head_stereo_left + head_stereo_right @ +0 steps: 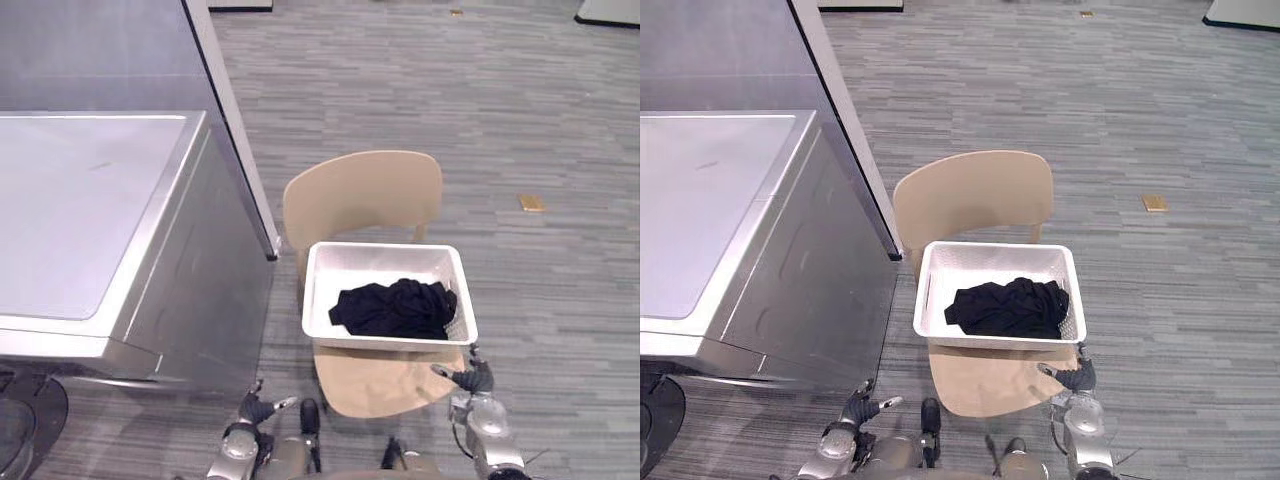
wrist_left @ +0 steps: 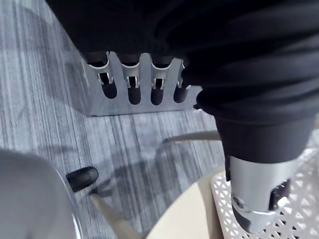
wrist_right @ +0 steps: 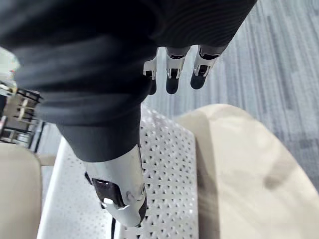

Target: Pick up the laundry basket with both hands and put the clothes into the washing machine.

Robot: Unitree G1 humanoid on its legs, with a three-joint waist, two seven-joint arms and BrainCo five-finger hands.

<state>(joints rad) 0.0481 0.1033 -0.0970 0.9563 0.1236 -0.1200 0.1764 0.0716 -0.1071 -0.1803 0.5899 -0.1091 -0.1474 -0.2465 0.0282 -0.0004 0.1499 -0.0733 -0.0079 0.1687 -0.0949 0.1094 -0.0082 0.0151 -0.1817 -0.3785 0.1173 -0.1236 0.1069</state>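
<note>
Both hands low and open in front of the basket on the chair.

Nearest, the left hand [image 1: 252, 408] hangs by the front left corner of the beige chair [image 1: 370, 385], fingers straight, thumb apart, holding nothing. The right hand [image 1: 472, 379] sits over the seat's front right edge, just beside the near right corner of the laundry basket [image 1: 385, 343], fingers loose and empty too (whether its thumb touches the perforated wall I cannot tell). The white basket rests on the seat, with black clothes [image 1: 395, 308] heaped towards its right side. The chair's back rises behind it, and the silver washing machine [image 1: 100, 220] stands close on the left. Farther off, a small tan scrap [image 1: 531, 203] lies on the grey carpet [image 1: 560, 100].
</note>
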